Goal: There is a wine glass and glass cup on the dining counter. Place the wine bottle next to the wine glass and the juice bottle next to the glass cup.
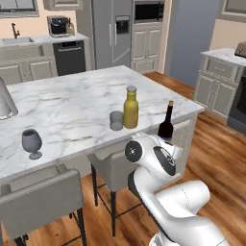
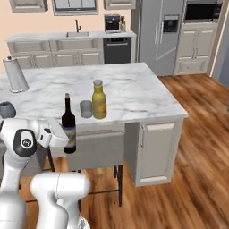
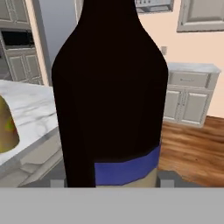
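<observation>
The gripper point(image 2: 67, 136) is holding the upright wine bottle point(image 2: 68, 125) between its fingers, just off the dining counter point(image 1: 72, 103) edge, near the juice bottle point(image 1: 130, 108) and glass cup point(image 1: 116, 120).

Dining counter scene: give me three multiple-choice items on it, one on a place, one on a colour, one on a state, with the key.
1. What stands right beside the juice bottle on the dining counter?
A. the glass cup
B. the wine glass
C. a plate

2. What colour is the band low on the wine bottle?
A. red
B. blue
C. green

3. What is the hand doing?
A. hanging open over the counter
B. shut on the wine bottle, held upright off the counter's edge
C. gripping the wine glass

Key: 1 A, the tumbler stands close by the yellow bottle; 2 B, the hand view shows a blue band; 3 B, the right base view shows the bottle upright in its grip.
</observation>
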Controlling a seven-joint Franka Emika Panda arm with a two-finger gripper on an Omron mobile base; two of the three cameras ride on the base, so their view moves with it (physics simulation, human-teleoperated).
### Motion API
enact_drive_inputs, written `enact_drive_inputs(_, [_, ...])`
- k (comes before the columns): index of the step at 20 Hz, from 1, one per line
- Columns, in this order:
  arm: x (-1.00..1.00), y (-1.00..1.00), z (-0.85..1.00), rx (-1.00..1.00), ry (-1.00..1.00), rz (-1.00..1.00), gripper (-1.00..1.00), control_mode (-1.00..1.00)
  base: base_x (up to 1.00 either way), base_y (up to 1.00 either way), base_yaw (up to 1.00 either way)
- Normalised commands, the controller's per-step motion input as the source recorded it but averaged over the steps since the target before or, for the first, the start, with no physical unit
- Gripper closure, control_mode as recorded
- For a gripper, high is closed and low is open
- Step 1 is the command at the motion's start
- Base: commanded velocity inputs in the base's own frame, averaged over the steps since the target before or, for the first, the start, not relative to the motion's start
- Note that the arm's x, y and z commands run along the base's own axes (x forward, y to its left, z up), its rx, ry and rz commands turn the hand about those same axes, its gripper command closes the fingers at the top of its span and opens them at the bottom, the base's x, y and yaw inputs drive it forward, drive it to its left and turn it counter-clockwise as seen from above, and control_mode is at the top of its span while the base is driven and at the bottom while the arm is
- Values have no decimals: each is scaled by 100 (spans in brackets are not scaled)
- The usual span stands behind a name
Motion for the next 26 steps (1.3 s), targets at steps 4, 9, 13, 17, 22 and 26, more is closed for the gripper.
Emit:
enact_drive_inputs(4, [0, 0, 0, 0, 0, 0, 100, 100, -34, 91, 10])
enact_drive_inputs(9, [0, 0, 0, 0, 0, 0, 100, 100, -23, 91, 11])
enact_drive_inputs(13, [0, 0, 0, 0, 0, 0, 100, 100, -7, 90, 16])
enact_drive_inputs(17, [0, 0, 0, 0, 0, 0, 100, 100, 2, 83, 11])
enact_drive_inputs(22, [0, 0, 0, 0, 0, 0, 100, 100, 14, 70, 10])
enact_drive_inputs(26, [0, 0, 0, 0, 0, 0, 100, 100, 52, 31, 11])
